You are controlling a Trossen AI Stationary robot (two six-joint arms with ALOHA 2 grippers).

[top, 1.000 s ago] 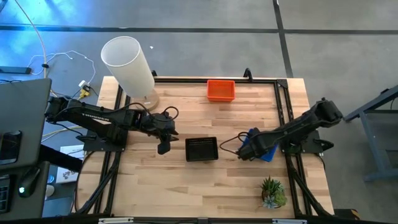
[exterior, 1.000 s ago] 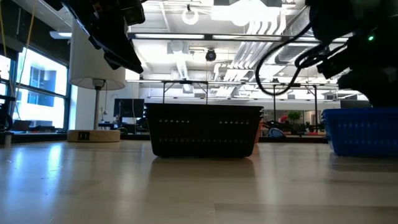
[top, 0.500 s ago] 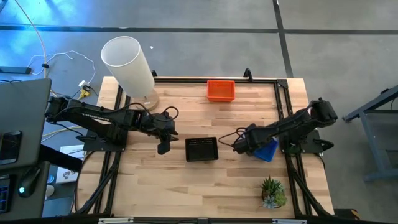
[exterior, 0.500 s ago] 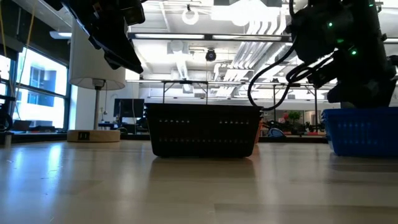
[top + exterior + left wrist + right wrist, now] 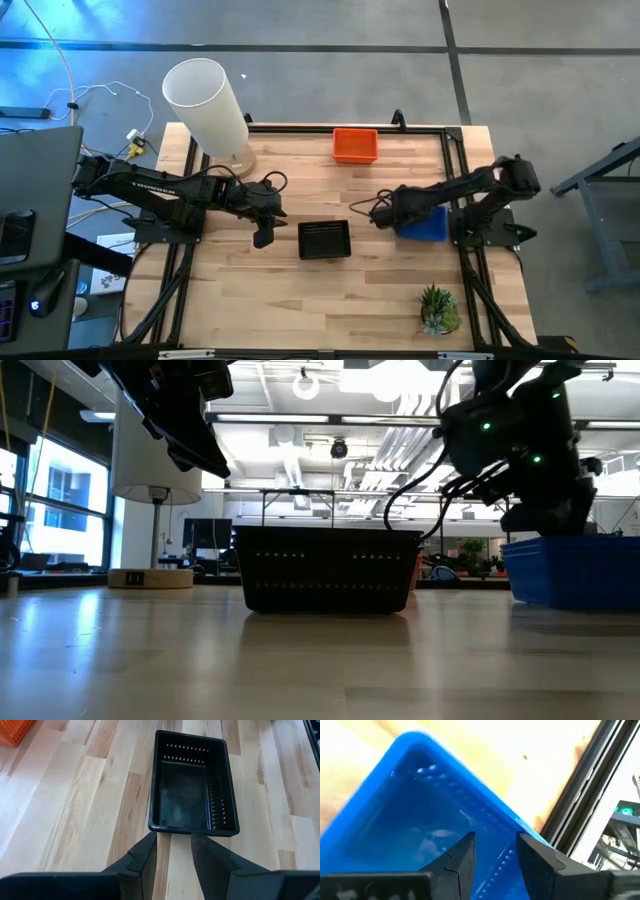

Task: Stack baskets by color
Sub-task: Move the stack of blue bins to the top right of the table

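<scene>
In the high view the right arm covers the far left corner of the blue basket (image 5: 425, 222), and the right gripper's (image 5: 385, 212) tips are too small to read. In the right wrist view this basket is blurred and cut by the edge — how many are stacked there, I cannot tell. The orange basket (image 5: 15, 730) shows only a corner in the left wrist view.

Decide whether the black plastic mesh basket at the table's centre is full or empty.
Empty. The left wrist view looks down into the black plastic mesh basket and shows only its bare floor and perforated walls.
</scene>
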